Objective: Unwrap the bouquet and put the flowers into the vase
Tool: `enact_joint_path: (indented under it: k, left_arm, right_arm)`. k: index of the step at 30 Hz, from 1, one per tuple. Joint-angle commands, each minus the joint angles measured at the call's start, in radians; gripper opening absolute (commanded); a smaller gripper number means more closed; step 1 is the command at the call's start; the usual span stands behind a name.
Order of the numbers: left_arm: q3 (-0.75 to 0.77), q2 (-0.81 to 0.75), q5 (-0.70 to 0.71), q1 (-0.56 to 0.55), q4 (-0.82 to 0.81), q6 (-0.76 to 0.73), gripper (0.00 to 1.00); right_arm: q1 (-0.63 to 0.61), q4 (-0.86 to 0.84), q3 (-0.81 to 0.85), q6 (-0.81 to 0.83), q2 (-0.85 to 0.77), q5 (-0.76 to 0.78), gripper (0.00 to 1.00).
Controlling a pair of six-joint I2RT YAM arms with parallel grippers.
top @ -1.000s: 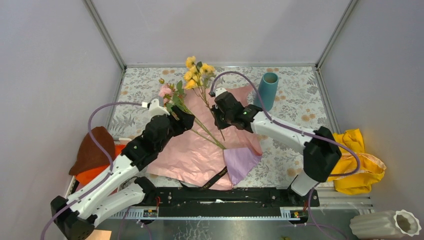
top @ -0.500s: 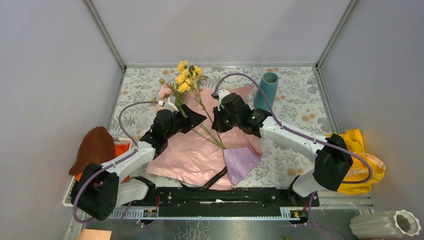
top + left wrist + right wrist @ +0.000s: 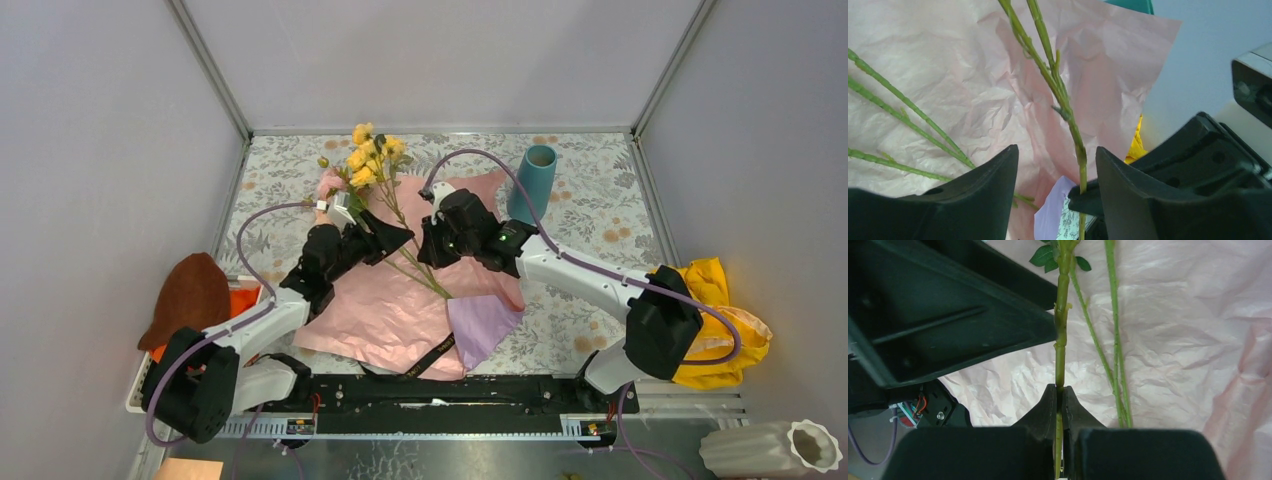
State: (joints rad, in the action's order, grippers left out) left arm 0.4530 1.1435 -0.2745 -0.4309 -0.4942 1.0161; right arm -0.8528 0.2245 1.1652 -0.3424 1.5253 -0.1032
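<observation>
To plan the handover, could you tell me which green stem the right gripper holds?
The thick stem pinched between the right gripper fingers; the thinner stems beside it lie free over the pink paper.

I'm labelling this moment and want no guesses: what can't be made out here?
Vase: left wrist view shows only a teal sliver, cut by the top edge, the rest behind pink paper.
Yellow blooms: past the right wrist view's top edge; the stem held by the right gripper runs out of frame.
Pink rose: top view, partly behind the left arm.
Left gripper: left wrist view leaves unclear whether its fingers touch the stem.
</observation>
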Motion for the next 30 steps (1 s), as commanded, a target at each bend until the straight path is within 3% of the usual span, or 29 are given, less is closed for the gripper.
enact_joint_path:
  k: [1,13,15,25,27,30]
  left_arm:
    - [0.017,0.06,-0.036,0.006,-0.098,-0.005,0.61]
    - [0.026,0.095,-0.048,0.006,-0.067,-0.049,0.0]
    - [0.026,0.093,-0.051,0.006,-0.058,-0.067,0.0]
    - [-0.001,0.037,-0.07,0.005,0.001,-0.171,0.0]
    - [-0.006,0.024,-0.091,0.004,0.001,-0.19,0.0]
    - [-0.011,0.005,-0.134,0.002,-0.004,-0.21,0.0]
  right_arm:
    - [-0.045,-0.061,0.02,-0.019,0.025,-0.041,0.0]
    - [-0.066,-0.089,-0.018,-0.048,0.022,-0.034,0.0]
    - [-0.066,-0.079,-0.016,-0.046,0.022,-0.029,0.03]
    - [-0.069,0.061,0.069,0.021,-0.13,0.18,0.65]
    - [-0.068,0.058,0.084,0.024,-0.158,0.215,0.72]
    - [-0.068,0.073,0.135,0.034,-0.14,0.257,0.73]
